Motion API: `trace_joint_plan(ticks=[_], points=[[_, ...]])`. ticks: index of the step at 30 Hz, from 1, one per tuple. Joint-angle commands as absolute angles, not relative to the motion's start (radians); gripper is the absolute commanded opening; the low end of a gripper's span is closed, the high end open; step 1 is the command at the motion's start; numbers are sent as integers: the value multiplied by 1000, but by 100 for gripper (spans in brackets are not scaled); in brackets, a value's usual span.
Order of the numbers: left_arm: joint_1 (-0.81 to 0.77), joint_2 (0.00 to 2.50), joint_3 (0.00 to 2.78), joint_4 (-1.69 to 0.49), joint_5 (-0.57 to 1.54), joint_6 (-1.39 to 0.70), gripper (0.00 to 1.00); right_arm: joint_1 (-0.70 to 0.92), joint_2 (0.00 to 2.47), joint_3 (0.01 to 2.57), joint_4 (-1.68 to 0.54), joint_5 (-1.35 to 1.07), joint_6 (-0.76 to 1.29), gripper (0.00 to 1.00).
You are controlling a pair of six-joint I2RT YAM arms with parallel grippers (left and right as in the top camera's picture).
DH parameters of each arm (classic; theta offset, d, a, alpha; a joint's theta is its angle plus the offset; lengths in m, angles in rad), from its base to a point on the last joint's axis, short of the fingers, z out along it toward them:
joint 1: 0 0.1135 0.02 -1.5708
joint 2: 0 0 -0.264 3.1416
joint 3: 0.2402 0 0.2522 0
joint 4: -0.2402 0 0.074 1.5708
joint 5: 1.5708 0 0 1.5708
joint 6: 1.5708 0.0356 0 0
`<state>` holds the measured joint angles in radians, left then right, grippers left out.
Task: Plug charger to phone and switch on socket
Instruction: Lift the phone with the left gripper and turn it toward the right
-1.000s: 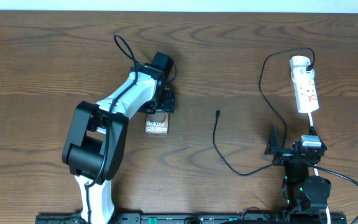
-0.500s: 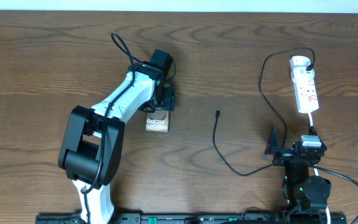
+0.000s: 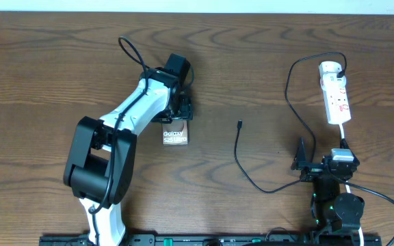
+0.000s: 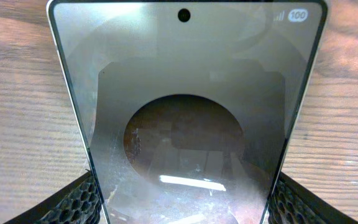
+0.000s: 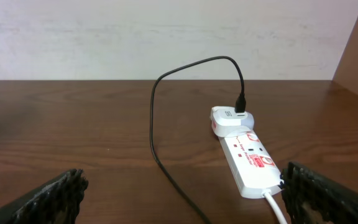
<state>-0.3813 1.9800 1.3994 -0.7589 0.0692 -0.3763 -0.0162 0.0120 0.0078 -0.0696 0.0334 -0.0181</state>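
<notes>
table (image 3: 60,61) is showing smooth brown wood grain, faintly shining | phone (image 4: 185,124) screen is gleaming glossy, mirror-like, lightly smudged | power strip (image 5: 248,157) is looking smooth, glossy white plastic | charger cable (image 5: 240,102) is looking matt black, possibly rubber | finger pads (image 4: 73,202) are showing black honeycomb texture

White/blk left arm (image 3: 133,109), blk honeycomb fingers (image 4: 73,202)

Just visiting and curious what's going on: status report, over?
Left fingers shut on phone. Right fingers open, empty. Charger tip loose, right of phone, not plugged in. Nothing between them.
</notes>
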Motion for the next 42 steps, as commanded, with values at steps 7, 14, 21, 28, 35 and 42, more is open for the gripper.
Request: trace_joint_plan(ticks=[7,14,21,28,35,42], points=[[-375,1873,1426,-774,117,-506,8,-11,7,6,-72,31,-12,99],[-375,1868,1426,-774,239,-620,7,-11,7,6,-72,31,-12,99],[-375,1868,1426,-792,333,-686,7,-11,7,6,-72,31,-12,99],[-375,1866,1426,-800,335,-915,7,-11,7,6,-72,31,-12,99],[-353,1860,1427,-799,509,-1131,7,-11,7,6,-72,31,-12,99],[-287,1860,1427,-799,789,-1278,7,-11,7,6,-72,31,-12,99]])
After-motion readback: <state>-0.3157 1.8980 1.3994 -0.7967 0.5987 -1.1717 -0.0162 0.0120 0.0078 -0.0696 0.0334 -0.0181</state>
